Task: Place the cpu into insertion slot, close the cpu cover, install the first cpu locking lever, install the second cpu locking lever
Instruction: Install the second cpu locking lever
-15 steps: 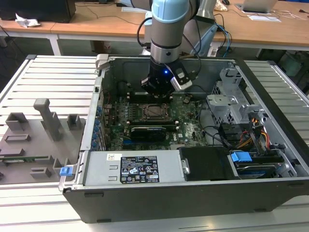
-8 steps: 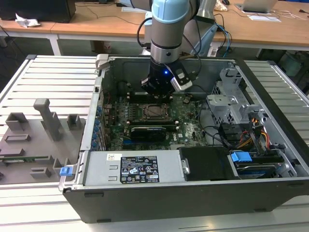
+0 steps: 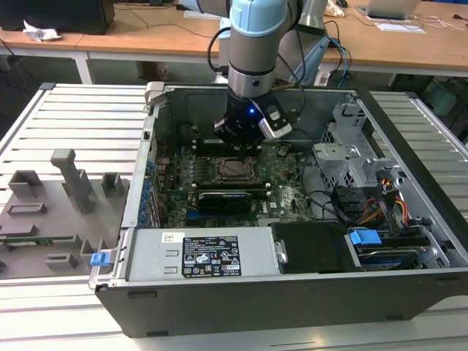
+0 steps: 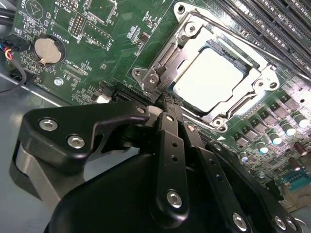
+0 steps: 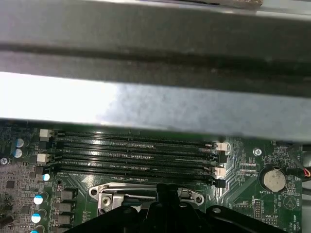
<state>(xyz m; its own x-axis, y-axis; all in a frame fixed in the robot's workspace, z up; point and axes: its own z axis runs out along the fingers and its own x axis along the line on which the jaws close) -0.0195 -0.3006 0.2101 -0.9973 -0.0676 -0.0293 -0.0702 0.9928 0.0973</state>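
Pale silver cpu point(image 4: 210, 79), silvery cpu cover point(image 4: 252, 85), green motherboard point(image 4: 104, 43), black claw point(image 4: 167, 104)

Open case top point(image 3: 256, 91), drive cage point(image 3: 351, 146) alongside.

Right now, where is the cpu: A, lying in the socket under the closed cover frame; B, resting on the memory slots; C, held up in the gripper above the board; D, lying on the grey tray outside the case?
A: in the second wrist view the cpu lies flat in the insertion slot, with the cpu cover down around its edges.
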